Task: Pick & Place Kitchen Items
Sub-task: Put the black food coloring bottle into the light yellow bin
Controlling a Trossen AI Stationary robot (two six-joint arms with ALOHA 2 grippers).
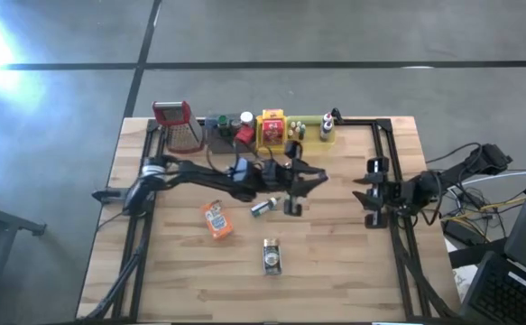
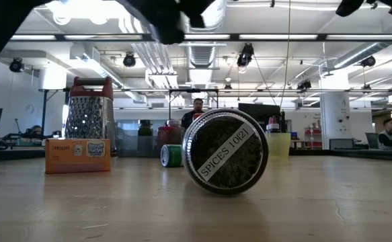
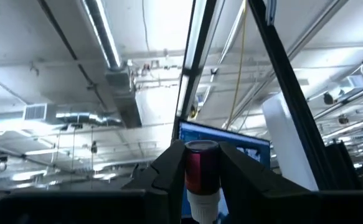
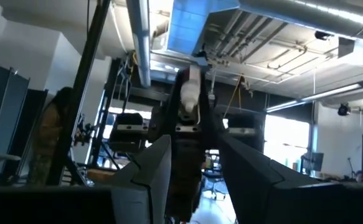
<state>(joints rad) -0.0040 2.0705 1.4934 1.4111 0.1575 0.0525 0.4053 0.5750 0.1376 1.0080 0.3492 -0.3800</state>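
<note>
Your left gripper (image 3: 197, 171) is clamped on a dark-red bottle with a white cap (image 3: 201, 177), raised over table centre. At its eight o'clock lies the orange packet (image 1: 216, 219), at six the spice jar (image 1: 272, 255). Your right gripper (image 4: 193, 158), jaws apart and empty, waits at three o'clock.

In the left wrist view, the small bottle (image 3: 202, 180) is cut off by the frame's edge. In the high view, the items in the yellow tray (image 1: 309, 126) are too small to identify. The low view crops both arms at its top edge.
</note>
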